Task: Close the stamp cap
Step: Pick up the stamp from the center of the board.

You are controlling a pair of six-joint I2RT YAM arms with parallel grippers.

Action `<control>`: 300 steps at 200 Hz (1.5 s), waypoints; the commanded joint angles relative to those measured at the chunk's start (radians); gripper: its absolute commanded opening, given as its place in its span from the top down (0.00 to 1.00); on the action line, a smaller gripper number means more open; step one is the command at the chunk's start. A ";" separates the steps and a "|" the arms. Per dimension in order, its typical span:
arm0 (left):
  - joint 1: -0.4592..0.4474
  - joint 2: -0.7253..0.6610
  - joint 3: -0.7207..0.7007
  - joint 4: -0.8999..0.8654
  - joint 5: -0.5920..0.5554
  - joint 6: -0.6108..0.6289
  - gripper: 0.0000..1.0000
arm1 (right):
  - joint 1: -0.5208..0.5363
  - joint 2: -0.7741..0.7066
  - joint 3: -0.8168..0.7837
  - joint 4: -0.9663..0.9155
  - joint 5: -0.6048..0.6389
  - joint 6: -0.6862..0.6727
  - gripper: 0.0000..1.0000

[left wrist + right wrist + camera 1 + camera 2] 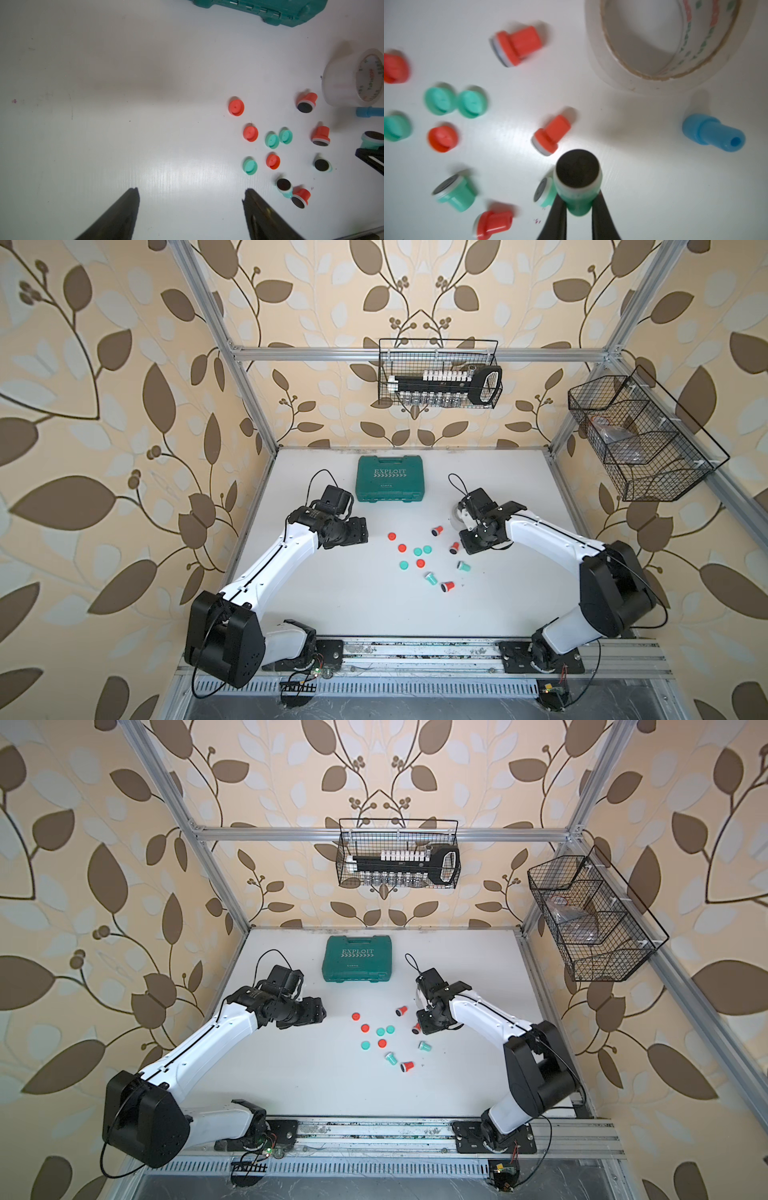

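The right pincer (579, 204) is clamped on a green stamp (578, 180), dark pad outward, toward the right edge of the desk (332, 605) beside the tape roll (664, 52). The left pincer (191, 190) gapes wide, holding nothing. Loose red and green caps (417, 551) lie mid-desk among other uncapped stamps (447, 586)

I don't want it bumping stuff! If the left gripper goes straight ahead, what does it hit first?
Probably only bare table; the open left gripper aims there. The caps sit off to the side. Depth is unclear.
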 commanded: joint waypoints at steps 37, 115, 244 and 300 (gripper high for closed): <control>-0.164 -0.050 0.219 -0.102 0.163 -0.087 0.25 | 0.077 -0.284 -0.120 0.177 -0.277 -0.250 0.87; -0.477 0.056 0.384 -0.096 0.187 -0.254 0.34 | 0.163 -0.494 -0.229 0.306 -0.520 -0.474 0.87; -0.577 0.161 0.440 -0.064 0.163 -0.319 0.50 | 0.192 -0.521 -0.243 0.357 -0.531 -0.488 0.90; -0.576 0.125 0.428 -0.032 0.150 -0.328 0.57 | 0.192 -0.549 -0.257 0.360 -0.545 -0.493 0.90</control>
